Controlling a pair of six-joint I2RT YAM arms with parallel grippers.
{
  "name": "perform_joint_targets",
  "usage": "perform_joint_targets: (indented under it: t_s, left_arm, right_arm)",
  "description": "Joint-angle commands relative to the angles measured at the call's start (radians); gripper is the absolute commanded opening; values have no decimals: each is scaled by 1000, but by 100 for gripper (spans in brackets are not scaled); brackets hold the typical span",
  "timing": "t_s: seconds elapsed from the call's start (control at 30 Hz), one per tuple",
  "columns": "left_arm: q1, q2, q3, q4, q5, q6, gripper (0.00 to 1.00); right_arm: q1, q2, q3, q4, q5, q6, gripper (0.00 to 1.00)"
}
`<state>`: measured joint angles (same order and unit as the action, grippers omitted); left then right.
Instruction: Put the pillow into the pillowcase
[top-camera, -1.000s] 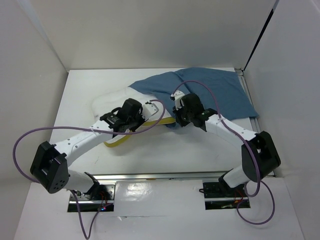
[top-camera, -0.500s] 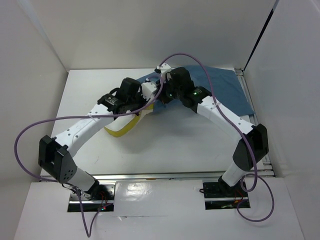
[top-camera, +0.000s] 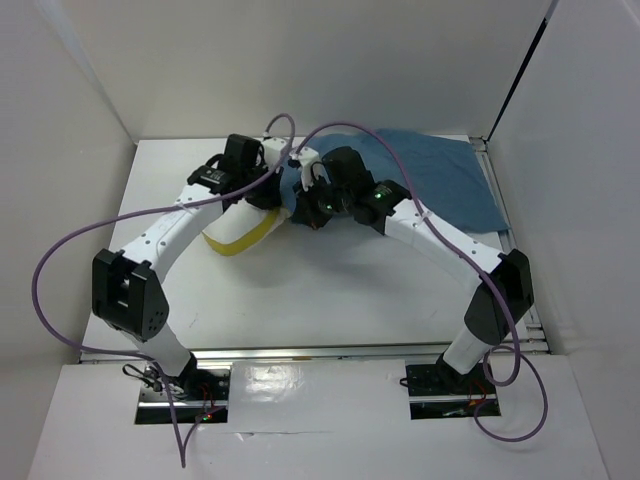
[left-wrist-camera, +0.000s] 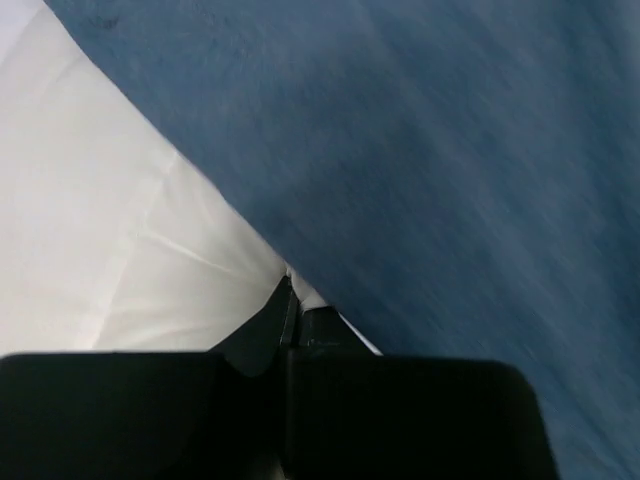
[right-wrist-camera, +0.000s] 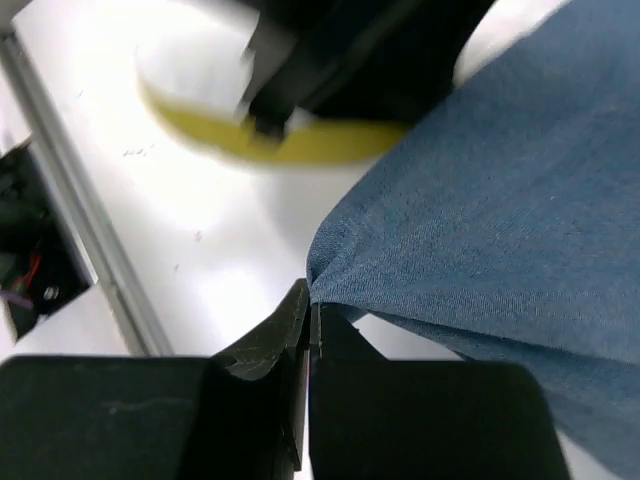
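The dusty-blue pillowcase (top-camera: 440, 180) lies at the back right of the table. Its near-left corner is pinched in my right gripper (top-camera: 312, 212), whose jaws are shut on the blue cloth (right-wrist-camera: 470, 230). The white pillow (top-camera: 240, 225) with its yellow band lies left of it, mostly hidden under the arms. My left gripper (top-camera: 268, 185) is shut on a fold of the white pillow (left-wrist-camera: 130, 220) right at the edge of the pillowcase (left-wrist-camera: 450, 170). In the right wrist view (right-wrist-camera: 312, 305) the yellow band (right-wrist-camera: 290, 140) shows blurred beyond the cloth.
White walls enclose the table (top-camera: 330, 290) on the left, back and right. A metal rail (top-camera: 340, 352) runs along the near edge. Purple cables loop above both arms.
Both arms have swung toward the back of the table. The left gripper carried the pillow back toward the pillowcase, and the right gripper lifted the pillowcase corner leftward.
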<state>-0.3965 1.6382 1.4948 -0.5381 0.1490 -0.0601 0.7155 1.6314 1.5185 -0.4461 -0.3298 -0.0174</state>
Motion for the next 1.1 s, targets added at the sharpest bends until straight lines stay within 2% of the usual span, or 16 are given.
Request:
perform_joint_targets:
  t_s: [0.0,0.13,0.17,0.27,0.4,0.5,0.63,0.87,1.0,1.07]
  left_arm:
    - [51,5,42,161,128,-138,0]
    - [128,41,42,182,381,-237,0]
    - [142,54,24,199,515,-271,0]
    - [151,87,-25,294,667,-380,0]
    - [142,98,-50,326,719,-389,0]
    - [142,98,-97,392,742,-458,0]
    - [151,98,-126,473,754,-523,0]
    - [176,176,-114,486,745,-575,1]
    - [196,176,-100,365,678,-488,24]
    - [196,176,-100,322,597,-433,26]
  right_arm:
    - [25,-94,-33,-2,-146,-10,0]
    - [25,-94,-34,27,-146,4,0]
    - [25,-85,-23,40,-146,4,0]
    - [25,-35,11,63,-146,4,0]
    - [25,24,58,83,-124,4,0]
    - [25,65,92,115,-114,3,0]
    - [25,110,144,115,-187,42,0]
    - [65,98,115,84,-216,22,0]
    - [65,55,81,38,-187,-27,0]
    - [65,32,54,18,-166,-39,0]
